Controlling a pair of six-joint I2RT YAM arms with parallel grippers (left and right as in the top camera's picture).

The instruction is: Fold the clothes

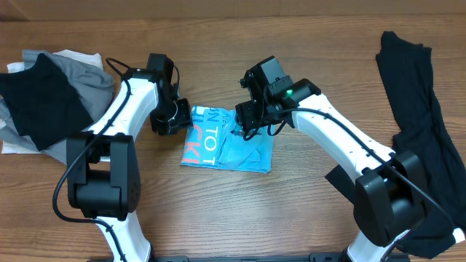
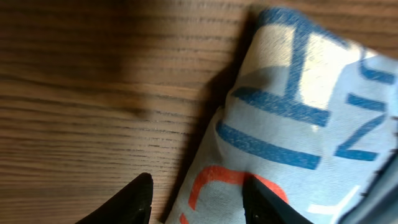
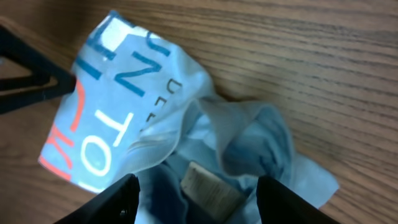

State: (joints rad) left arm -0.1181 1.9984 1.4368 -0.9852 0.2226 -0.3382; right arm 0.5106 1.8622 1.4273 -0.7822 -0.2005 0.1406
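A light-blue T-shirt (image 1: 226,142) lies folded into a rough rectangle at the middle of a wooden worktop (image 1: 306,44), between two white-and-black robot arms. Large white lettering (image 1: 207,137) runs across its left half, with coral letters (image 1: 191,151) along the edge nearest the left arm; the right half is rumpled.

The left pincer (image 2: 198,190) is low at the shirt's left edge. Its two dark fingers stand apart, one over bare wood and the other over the printed cloth, and the wrist view shows nothing clamped between them.

The right pincer (image 3: 199,193) hangs over the shirt's crumpled right portion, where the neck opening gapes and a pale label (image 3: 208,183) shows inside. Its fingers are also apart, one on either side of the label, gripping nothing that can be seen.

At the far left of the worktop, well apart from the shirt, sits a loose heap: a black garment (image 1: 44,98) on top, a grey garment (image 1: 91,80) beside and under it, and a white garment (image 1: 14,69) showing at the edges. Along the right side a long black garment (image 1: 411,87) lies stretched out, running down past the base of the right arm.
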